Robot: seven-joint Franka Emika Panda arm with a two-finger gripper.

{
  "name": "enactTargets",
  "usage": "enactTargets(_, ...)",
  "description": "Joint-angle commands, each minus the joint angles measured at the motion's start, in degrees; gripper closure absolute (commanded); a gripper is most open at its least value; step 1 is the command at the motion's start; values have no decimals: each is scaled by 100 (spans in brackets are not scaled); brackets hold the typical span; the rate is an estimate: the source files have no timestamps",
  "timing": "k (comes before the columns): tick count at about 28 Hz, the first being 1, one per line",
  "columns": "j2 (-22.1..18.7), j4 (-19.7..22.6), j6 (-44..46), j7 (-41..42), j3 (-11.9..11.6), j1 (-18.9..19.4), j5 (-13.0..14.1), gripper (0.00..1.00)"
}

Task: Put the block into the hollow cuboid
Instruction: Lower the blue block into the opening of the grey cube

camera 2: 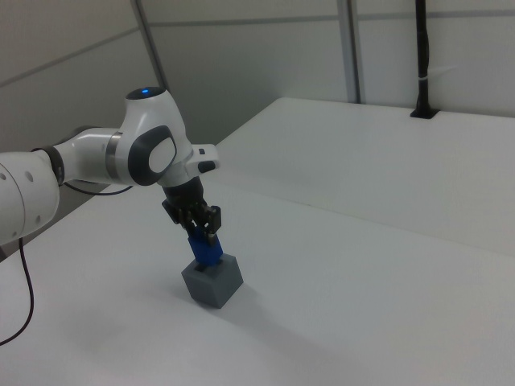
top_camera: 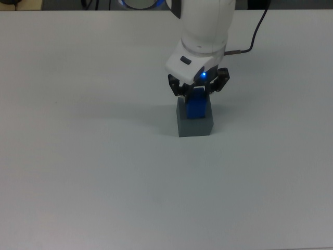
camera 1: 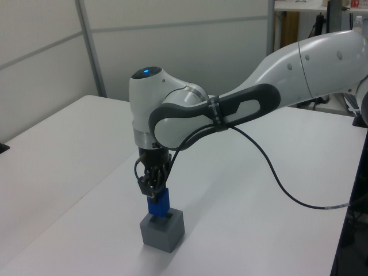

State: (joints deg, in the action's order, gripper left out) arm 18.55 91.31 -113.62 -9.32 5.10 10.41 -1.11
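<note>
White table, matte, lit evenly. The hollow cuboid, a grey box, sits near the middle of the table in the top view, flat on its base and square to the table edges. The block, bright blue, stands upright with its lower end just above the square recess in the box's top face; most of its height shows above the rim in the left view and the right view. The gripper hangs directly over the box, pointing straight down, its two black fingers clamped on the upper part of the block, one on each side as the top view shows them. A small blue light glows on the underside of the wrist just above the fingers. The arm, white with dark grey joint covers, reaches in from the left view's right and bends down at the wrist; a second blue light shows on the top of the rounded joint housing. A black cable loops from the arm down to the table and off toward the left view's right edge. Grey wall panels stand behind the table.
</note>
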Motion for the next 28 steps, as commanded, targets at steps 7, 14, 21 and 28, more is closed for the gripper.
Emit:
enactTargets(7,105,62,-170,-580,-1,163,-55,83)
enactTargets(14,114,211,-170,-580,-18,154,-152,83)
enactTargets(21,97,212,-99,-580,-88,128,-170,83)
enactTargets(28,88,203,-64,-580,-115,101,-170,82)
